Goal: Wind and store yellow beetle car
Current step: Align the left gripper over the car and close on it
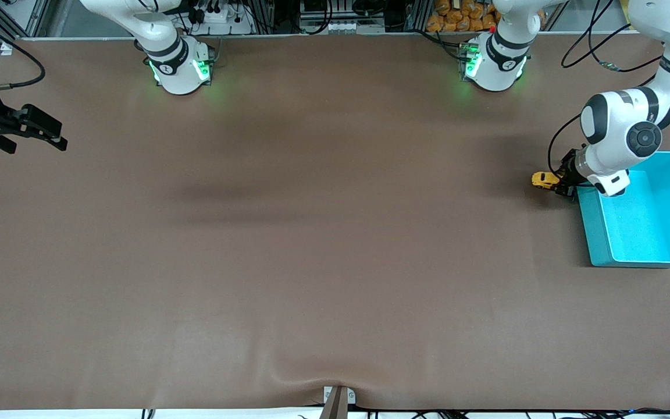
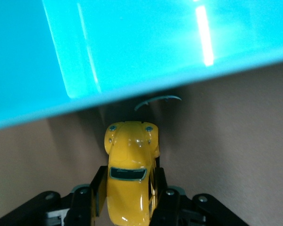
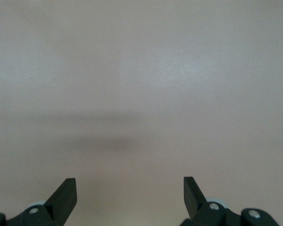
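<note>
Left wrist view: car (image 2: 130, 176) clamped in the left gripper (image 2: 130, 197), long axis pointing away from the wrist toward the bin (image 2: 132, 52).
On the table just beside the bin; right gripper (image 1: 32, 131) waits, jaws spread, well apart.

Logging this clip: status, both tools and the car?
Left tool shut on yellow beetle car, at the table beside turquoise bin. Right tool open, waiting at its end of the table. Nothing in the way.
</note>
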You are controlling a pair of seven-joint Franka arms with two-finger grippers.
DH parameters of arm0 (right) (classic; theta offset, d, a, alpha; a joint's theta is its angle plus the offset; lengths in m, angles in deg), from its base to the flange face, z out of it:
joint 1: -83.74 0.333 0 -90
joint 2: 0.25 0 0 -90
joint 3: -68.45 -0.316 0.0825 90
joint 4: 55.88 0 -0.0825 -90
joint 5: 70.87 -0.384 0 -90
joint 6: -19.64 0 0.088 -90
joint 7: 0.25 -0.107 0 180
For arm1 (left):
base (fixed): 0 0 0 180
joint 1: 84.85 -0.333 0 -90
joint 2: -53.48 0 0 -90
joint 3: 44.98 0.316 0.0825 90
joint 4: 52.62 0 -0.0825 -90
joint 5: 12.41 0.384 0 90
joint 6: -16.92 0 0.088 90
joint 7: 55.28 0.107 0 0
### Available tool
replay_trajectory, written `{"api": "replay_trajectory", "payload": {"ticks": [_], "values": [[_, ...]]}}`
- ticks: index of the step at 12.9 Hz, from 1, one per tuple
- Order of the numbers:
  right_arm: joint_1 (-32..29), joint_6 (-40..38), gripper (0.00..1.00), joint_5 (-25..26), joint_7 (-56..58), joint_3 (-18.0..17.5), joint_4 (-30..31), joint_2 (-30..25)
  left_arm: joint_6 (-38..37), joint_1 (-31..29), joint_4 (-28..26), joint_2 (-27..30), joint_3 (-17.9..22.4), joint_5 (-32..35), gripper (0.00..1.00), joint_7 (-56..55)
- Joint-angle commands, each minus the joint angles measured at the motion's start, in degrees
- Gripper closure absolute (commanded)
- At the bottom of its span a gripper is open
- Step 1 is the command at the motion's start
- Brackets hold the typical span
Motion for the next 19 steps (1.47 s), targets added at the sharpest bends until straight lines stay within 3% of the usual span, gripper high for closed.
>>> {"api": "replay_trajectory", "payload": {"ticks": [1,5,9,11,15,19], "values": [[0.89,-0.03,0.0,1.36,-0.99,0.19,0.07,-0.61,-0.3,2.36,-0.09,0.87,-0.1,1.55,1.0,-3.25],[1.07,-0.03,0.0,1.45,-0.91,0.19,0.16,-0.61,-4.94,4.02,1.83,2.36,-0.19,1.47,1.0,-3.17],[1.07,-0.11,0.0,1.54,-0.91,0.19,0.08,-0.61,-23.81,5.79,12.44,5.17,-0.45,1.47,1.0,-0.37],[1.24,-0.03,0.0,1.45,-0.99,0.19,0.07,-0.61,-29.37,5.7,17.28,5.35,-0.36,1.12,1.0,2.7],[1.86,0.32,0.0,1.54,-1.78,-0.76,-0.01,-0.52,-30.97,3.07,22.22,4.65,2.09,1.38,1.0,15.95],[1.86,0.68,0.0,1.54,-5.73,-2.61,0.07,-0.43,-30.45,2.02,25.82,3.16,9.03,1.56,1.0,36.33]]}}
